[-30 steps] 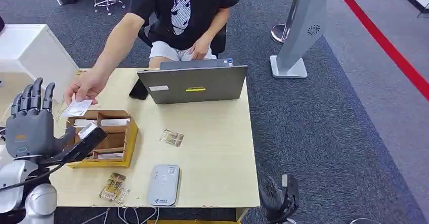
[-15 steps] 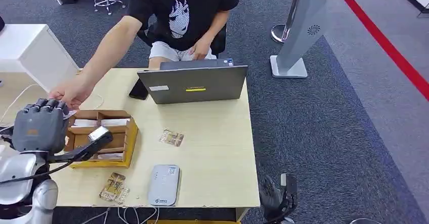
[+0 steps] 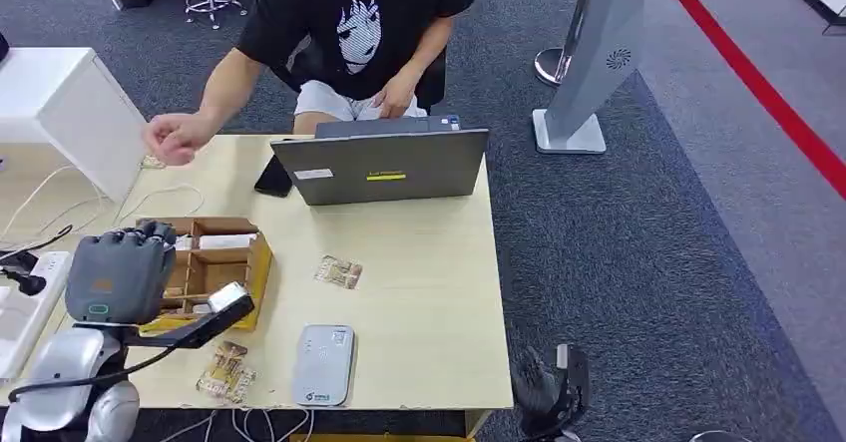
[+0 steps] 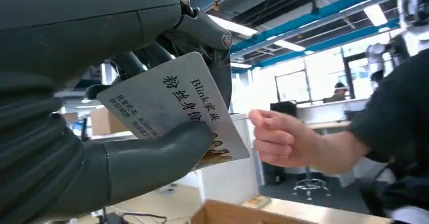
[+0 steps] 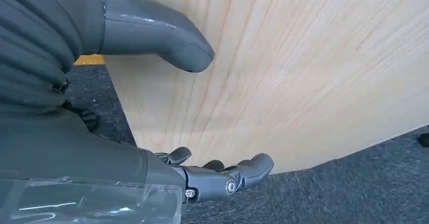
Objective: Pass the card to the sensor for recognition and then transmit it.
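Box: a yellow-sided cardboard box with dividers [image 3: 221, 262] stands near the left edge of the worktop; pale cards lie in its compartments
Card: a grey plastic card printed with black characters [image 4: 172, 107] is pinched between the thumb and fingers of the left hand [image 3: 118, 274], which is raised over the box
Right hand: the right hand [image 3: 547, 387] hangs beside the worktop's near right corner; fingers loosely apart, holding nothing
Sensor: a flat grey rounded card reader [image 3: 322, 364] lies at the near edge
Worktop: a pale wooden desk [image 3: 429, 282] carries a grey laptop [image 3: 381, 166] at the far edge, a black phone [image 3: 271, 177] beside it, and two small clear packets [image 3: 338, 271] [image 3: 225, 370]
Person: a seated person in a black T-shirt [image 3: 359, 23] behind the laptop holds one bare hand [image 3: 176, 139] above the far left corner
Room: grey carpet [image 3: 648, 262] with a red line [image 3: 750, 75]; a grey stand [image 3: 589, 53] on the floor
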`<state>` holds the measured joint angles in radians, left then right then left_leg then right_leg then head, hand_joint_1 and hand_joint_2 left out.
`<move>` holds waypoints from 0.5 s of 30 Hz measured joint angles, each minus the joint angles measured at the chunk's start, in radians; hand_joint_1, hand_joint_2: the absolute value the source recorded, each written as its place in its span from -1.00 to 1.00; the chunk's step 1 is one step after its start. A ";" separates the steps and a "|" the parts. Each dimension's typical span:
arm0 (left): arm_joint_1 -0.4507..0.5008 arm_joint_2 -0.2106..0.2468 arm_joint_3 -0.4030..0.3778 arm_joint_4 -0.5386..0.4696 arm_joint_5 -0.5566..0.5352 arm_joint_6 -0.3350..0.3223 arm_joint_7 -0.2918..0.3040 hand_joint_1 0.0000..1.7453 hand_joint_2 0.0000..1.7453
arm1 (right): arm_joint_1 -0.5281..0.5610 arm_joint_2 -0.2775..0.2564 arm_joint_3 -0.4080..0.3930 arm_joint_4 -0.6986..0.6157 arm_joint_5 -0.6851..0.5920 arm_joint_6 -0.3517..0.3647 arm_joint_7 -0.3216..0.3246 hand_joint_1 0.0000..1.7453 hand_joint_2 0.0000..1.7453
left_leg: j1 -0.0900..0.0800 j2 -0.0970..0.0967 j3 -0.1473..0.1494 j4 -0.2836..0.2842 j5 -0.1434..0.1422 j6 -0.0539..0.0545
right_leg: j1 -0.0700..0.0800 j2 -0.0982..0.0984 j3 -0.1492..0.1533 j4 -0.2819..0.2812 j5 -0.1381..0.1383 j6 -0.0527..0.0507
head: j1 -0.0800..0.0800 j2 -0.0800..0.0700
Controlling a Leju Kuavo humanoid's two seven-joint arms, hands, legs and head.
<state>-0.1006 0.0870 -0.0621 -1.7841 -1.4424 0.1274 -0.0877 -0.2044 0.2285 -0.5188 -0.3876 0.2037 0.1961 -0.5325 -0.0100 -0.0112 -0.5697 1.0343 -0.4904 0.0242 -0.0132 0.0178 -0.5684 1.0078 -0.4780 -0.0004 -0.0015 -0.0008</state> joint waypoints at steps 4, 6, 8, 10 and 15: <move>0.074 -0.016 -0.061 -0.014 -0.011 0.027 -0.020 1.00 1.00 | 0.006 0.000 0.000 0.000 -0.006 -0.001 -0.003 -1.00 1.00 | 0.000 0.000 0.000 0.000 0.000 0.000 | 0.000 0.000 0.000 0.000 0.000 0.000 | 0.000 0.000; 0.105 -0.021 -0.092 -0.014 -0.020 0.036 -0.025 1.00 1.00 | 0.009 0.000 0.000 0.000 -0.010 0.000 -0.003 -1.00 1.00 | 0.000 0.000 0.000 0.000 0.000 0.000 | 0.000 0.000 0.000 0.000 0.000 0.000 | 0.000 0.000; 0.130 -0.025 -0.120 -0.013 -0.024 0.043 -0.027 1.00 1.00 | 0.012 0.000 0.000 -0.001 -0.013 -0.001 -0.004 -1.00 1.00 | 0.000 0.000 0.000 0.000 0.000 0.000 | 0.000 0.000 0.000 0.000 0.000 0.000 | 0.000 0.000; 0.150 -0.029 -0.150 -0.007 -0.028 0.047 -0.029 1.00 1.00 | 0.015 0.000 0.000 -0.003 -0.015 -0.001 -0.005 -1.00 1.00 | 0.000 0.000 0.000 0.000 0.000 0.000 | 0.000 0.000 0.000 0.000 0.000 0.000 | 0.000 0.000; 0.169 -0.034 -0.202 0.025 -0.031 0.048 -0.032 1.00 1.00 | 0.017 0.000 0.000 -0.005 -0.016 -0.003 -0.004 -1.00 1.00 | 0.000 0.000 0.000 0.000 0.000 0.000 | 0.000 0.000 0.000 0.000 0.000 0.000 | 0.000 0.000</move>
<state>0.0681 0.0530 -0.2639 -1.7591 -1.4733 0.1759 -0.1198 -0.1871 0.2281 -0.5192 -0.3922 0.1881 0.1926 -0.5367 -0.0100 -0.0112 -0.5697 1.0343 -0.4907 0.0247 -0.0132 0.0175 -0.5685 1.0074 -0.4779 -0.0004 -0.0019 -0.0008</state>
